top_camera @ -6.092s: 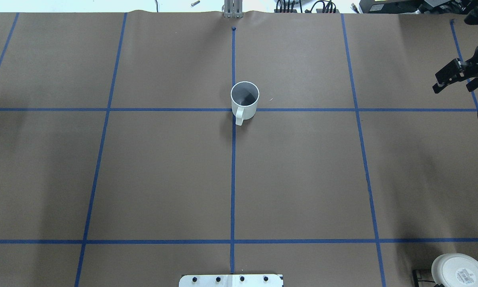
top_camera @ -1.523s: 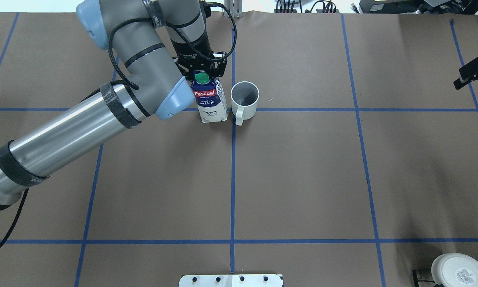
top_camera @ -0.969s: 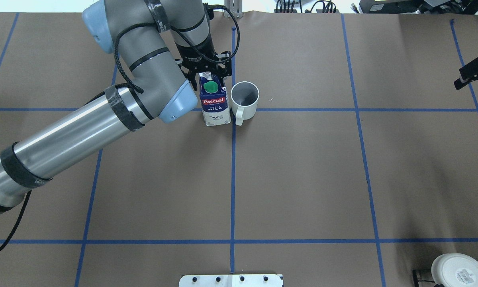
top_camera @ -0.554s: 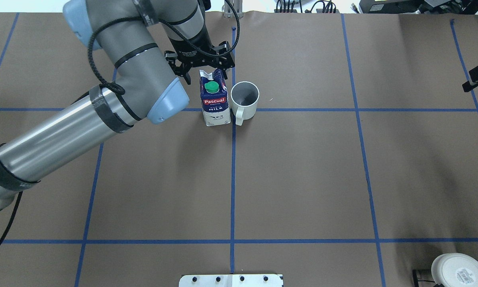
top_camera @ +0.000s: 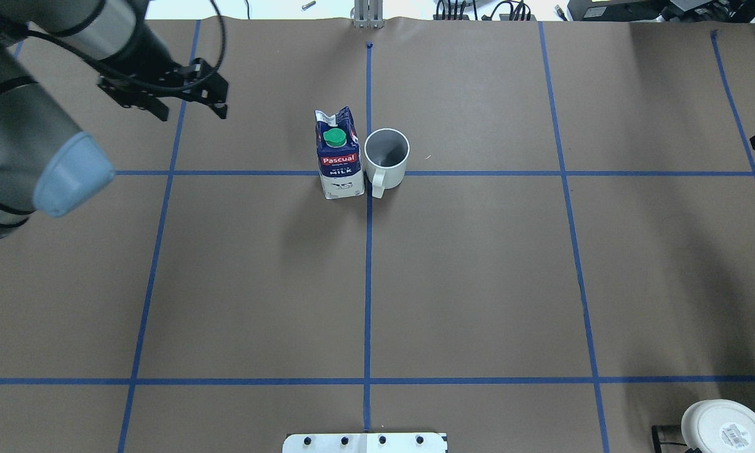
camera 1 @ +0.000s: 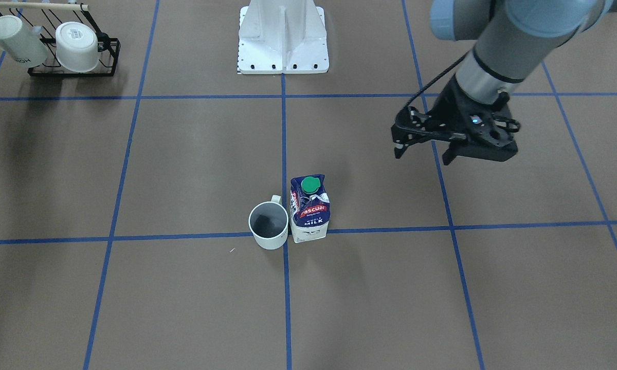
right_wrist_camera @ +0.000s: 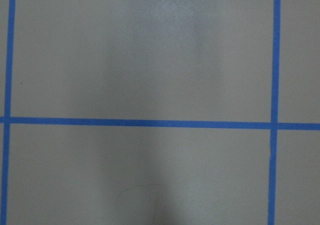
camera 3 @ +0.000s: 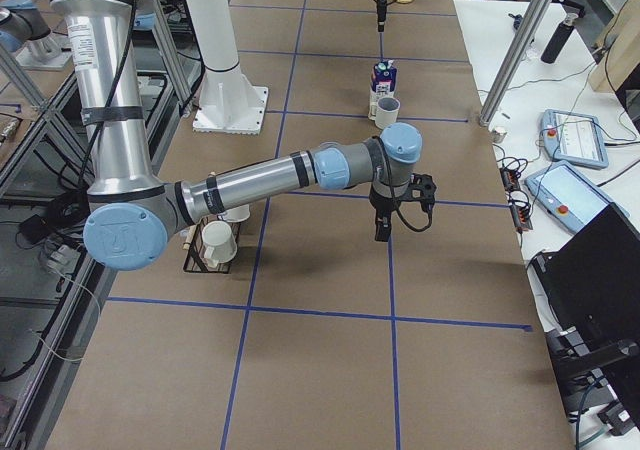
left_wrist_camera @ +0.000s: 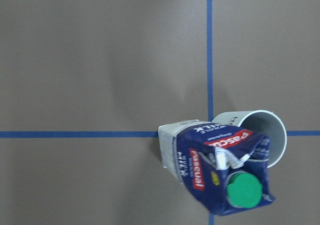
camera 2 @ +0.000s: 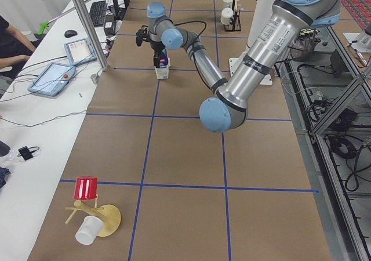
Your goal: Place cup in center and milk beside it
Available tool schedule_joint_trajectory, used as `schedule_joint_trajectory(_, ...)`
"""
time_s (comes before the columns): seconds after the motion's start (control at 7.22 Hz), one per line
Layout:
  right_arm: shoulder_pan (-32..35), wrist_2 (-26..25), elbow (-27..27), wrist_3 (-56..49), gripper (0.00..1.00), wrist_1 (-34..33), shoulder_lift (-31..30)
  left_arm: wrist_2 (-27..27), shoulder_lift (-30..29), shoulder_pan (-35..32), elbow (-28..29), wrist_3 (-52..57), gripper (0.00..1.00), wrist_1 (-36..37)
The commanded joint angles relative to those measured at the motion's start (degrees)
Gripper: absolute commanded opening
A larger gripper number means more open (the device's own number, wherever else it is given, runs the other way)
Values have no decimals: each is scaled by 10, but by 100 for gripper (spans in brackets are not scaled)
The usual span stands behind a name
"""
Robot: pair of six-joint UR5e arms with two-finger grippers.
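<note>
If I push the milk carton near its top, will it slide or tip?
Likely tips: the milk carton is tall on a small base. Its crumpled top suggests thin walls that dent. The matte paper probably resists sliding.

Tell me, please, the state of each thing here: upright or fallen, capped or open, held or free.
cup: upright, free, looks empty
milk: upright, cap on, free, beside the cup
left hand: open, empty, away from the milk
right hand: cannot tell open or shut
two cream mugs: tipped over in a wire rack
</note>
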Motion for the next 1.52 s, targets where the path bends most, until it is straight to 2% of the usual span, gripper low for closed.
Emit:
schedule_joint_trajectory(0.0,58,-2,-20,-29,100,1,-4,-6,152,-79,-21,253,99,-39)
schedule_joint_trajectory(0.14,85,2,-16,-90,100,-45,-10,-10,232,-145,14,352,99,-101)
schedule_joint_trajectory(0.28,100,2,-14,-120,100,-109,-3,-28,244,-194,66,359,98,-109)
schedule_joint_trajectory(0.42,108,2,-7,-125,100,-127,-1,-50,251,-216,98,361,99,-112)
schedule_joint_trajectory(0.69,108,2,-5,-125,100,-127,-21,-49,280,-239,122,363,99,-118)
schedule_joint_trajectory(0.83,108,6,-6,-125,100,-124,-31,-46,303,-247,121,390,99,-117)
schedule_joint_trajectory(0.97,108,7,-6,-125,100,-122,-35,-42,312,-279,136,465,99,-114)
schedule_joint_trajectory(1.11,108,7,-7,-125,100,-122,-37,-46,302,-309,146,490,99,-97)
schedule_joint_trajectory(1.38,108,6,-10,-125,100,-121,-39,-47,287,-311,142,491,99,-58)
